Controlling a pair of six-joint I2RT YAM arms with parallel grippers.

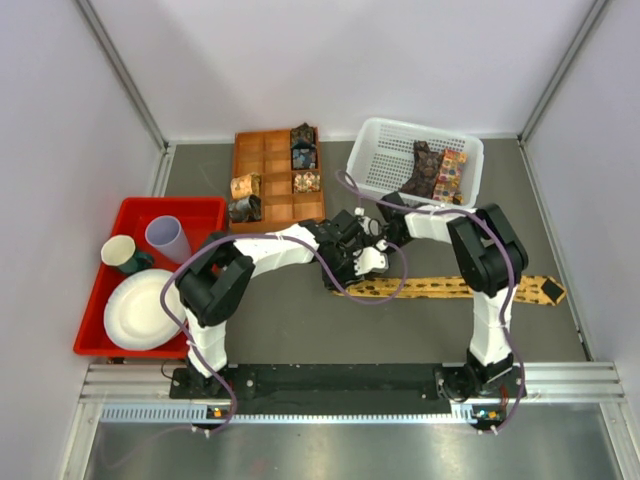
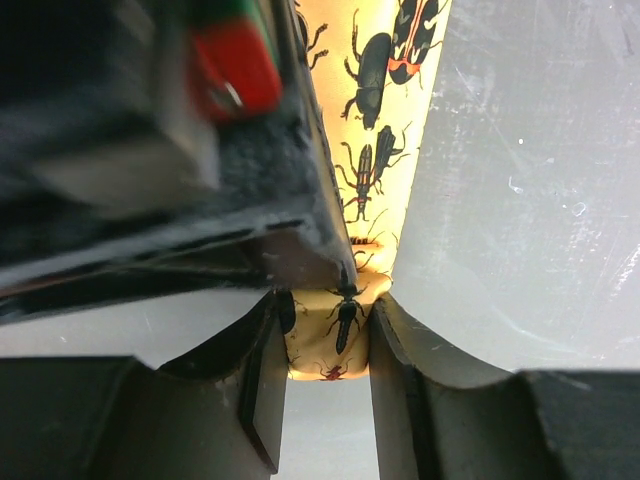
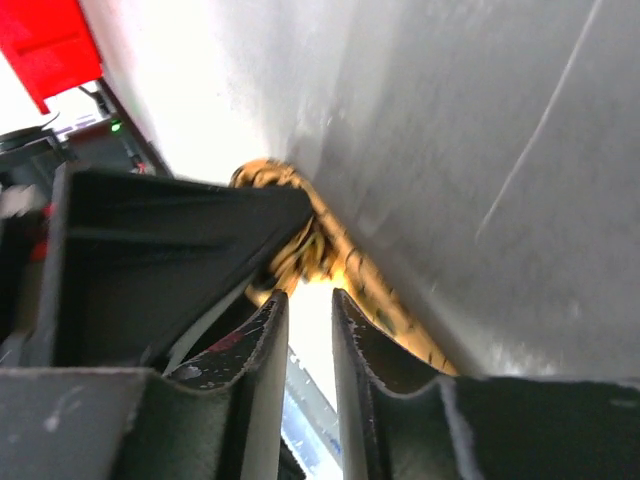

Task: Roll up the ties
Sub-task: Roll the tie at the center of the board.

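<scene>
A: Top external, near to far: spotted tie [image 1: 460, 289]?
B: Lying flat on table [image 1: 300, 330], centre to right.
A: Held?
B: Clamped at its tip by left gripper [image 2: 328, 305]. Right gripper [image 3: 308, 297] nearly closed, hold unclear. Farther: more ties [image 1: 303, 147] in tray [image 1: 255, 160], basket [image 1: 372, 160].

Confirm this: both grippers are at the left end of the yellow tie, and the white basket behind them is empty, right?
No: the white basket is not empty; the top external view shows patterned ties lying in it. The yellow tie part holds.
</scene>
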